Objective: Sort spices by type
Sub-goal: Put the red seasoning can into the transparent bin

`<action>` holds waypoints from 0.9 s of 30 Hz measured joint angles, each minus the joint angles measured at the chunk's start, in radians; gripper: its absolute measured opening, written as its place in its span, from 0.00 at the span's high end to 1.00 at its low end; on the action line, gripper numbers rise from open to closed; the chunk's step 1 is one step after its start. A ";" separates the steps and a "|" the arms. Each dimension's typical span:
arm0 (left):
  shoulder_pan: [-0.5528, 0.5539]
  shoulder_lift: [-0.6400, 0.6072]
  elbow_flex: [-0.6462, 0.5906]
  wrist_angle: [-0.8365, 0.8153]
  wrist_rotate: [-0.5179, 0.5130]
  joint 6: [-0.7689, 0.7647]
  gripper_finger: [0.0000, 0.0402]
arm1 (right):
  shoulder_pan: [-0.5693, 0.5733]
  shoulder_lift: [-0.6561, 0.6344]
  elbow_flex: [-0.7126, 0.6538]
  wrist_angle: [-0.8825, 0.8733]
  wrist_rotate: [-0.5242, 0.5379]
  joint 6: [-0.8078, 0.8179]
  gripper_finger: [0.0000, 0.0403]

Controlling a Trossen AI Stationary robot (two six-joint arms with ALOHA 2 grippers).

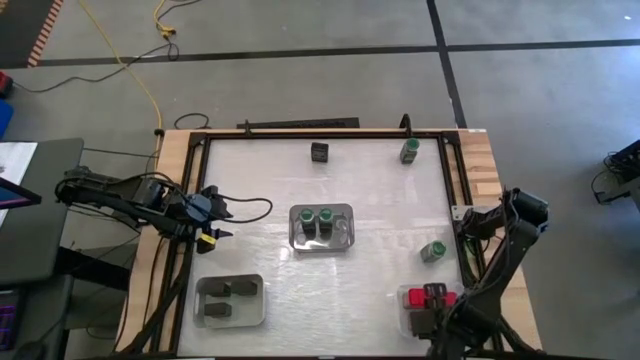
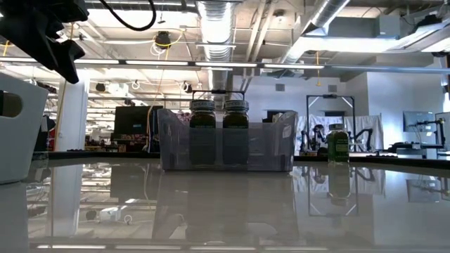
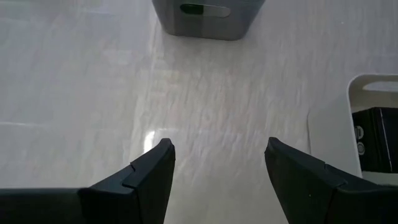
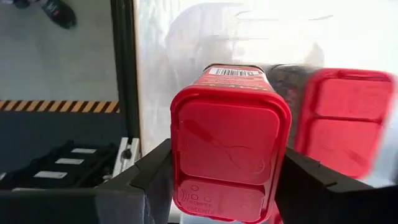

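Note:
A clear tray (image 1: 345, 240) in the middle of the table holds two green-lidded jars (image 1: 316, 216). A tray (image 1: 255, 310) near the left front corner holds dark spice containers (image 1: 230, 290). Loose on the table stand a dark container (image 1: 320, 152), a green-lidded jar (image 1: 409, 150) by the far edge and another (image 1: 433, 251) on the right. My right gripper (image 4: 227, 165) is over the right front tray (image 1: 408, 322), shut on a red-topped box (image 4: 230, 130) beside a second red-topped one (image 4: 348, 118). My left gripper (image 3: 217, 155) hangs open above the table's left side. My right gripper pinches the red-topped box between its two fingers (image 4: 152, 177), one on each side wall (image 4: 177, 155) just behind the lid, whose face (image 4: 230, 134) points toward the wrist camera. The box is in or over the tray; whether its bottom rests there is hidden.
A black frame (image 1: 190, 200) and wooden border (image 1: 480, 150) run round the white table top. Bare table shows between the middle tray and the far edge. The low view shows the left tray's white wall (image 2: 17, 126) close by and a jar (image 2: 338, 144) farther off.

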 joint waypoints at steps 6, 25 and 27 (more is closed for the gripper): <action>0.000 0.000 0.000 0.000 -0.012 0.004 0.40 | -0.013 0.000 -0.049 0.073 -0.021 -0.012 0.40; 0.000 0.000 0.000 0.000 -0.045 0.015 0.40 | -0.035 0.000 -0.100 0.121 -0.051 -0.057 0.40; 0.000 0.000 0.000 0.000 -0.047 0.014 0.40 | -0.038 0.001 -0.100 0.120 -0.051 -0.060 0.40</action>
